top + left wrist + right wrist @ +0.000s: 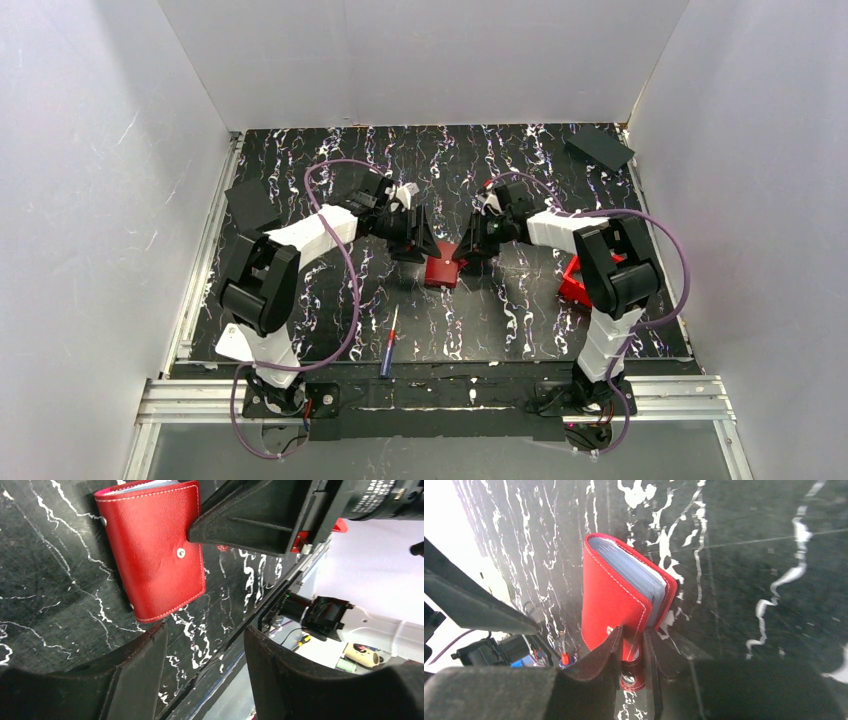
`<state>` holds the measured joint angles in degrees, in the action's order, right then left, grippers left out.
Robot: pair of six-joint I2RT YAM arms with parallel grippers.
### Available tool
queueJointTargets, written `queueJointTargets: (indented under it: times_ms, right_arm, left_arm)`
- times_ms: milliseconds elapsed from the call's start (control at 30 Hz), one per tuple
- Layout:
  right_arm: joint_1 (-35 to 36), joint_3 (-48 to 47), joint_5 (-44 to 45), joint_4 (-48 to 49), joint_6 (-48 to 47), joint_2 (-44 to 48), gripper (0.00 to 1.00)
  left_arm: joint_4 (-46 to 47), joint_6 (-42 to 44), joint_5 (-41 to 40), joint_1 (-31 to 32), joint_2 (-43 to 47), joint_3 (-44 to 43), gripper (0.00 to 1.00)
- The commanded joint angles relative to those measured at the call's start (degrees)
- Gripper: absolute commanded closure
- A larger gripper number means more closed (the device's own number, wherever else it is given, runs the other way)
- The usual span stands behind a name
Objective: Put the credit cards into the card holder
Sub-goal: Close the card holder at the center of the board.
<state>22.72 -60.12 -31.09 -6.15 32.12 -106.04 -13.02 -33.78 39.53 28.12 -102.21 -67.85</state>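
Observation:
The red card holder (441, 270) lies on the black marbled table between both grippers. In the right wrist view it (614, 595) stands slightly open, with grey-blue inner leaves (634, 572) showing; I cannot tell cards from pockets there. My right gripper (634, 632) is shut on the holder's cover edge by the snap tab, and it also shows in the top view (470, 250). My left gripper (205, 630) is open and empty, just beside the holder (152, 550), and shows in the top view (415, 240). No loose credit card shows clearly.
A pale flat piece (232, 343) lies by the left arm's base. Black flat squares lie at the left (250, 205) and back right (600, 148). A red bin (575, 283) sits behind the right arm. A screwdriver (388, 343) lies near the front edge.

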Motion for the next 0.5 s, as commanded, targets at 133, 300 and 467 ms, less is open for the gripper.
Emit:
queueJointTargets:
  times_ms: [133, 300, 467]
  right_arm:
    - [1.65, -0.32, -6.96, 7.61, -0.53, -2.12, 0.74]
    - [2.2, -0.9, -5.6, 6.24, -2.06, -2.69, 0.76]
    - [3.64, -2.74, -0.58, -0.56, -4.7, -2.11, 0.71]
  left_arm:
    - [-3.25, 6.79, -2.04, 0.59, -2.42, 1.93, 0.46]
    - [0.15, 4.34, -1.87, 0.77, -5.85, 2.32, 0.49]
    - [-2.58, 5.52, -9.54, 3.3, -9.12, -0.65, 0.65]
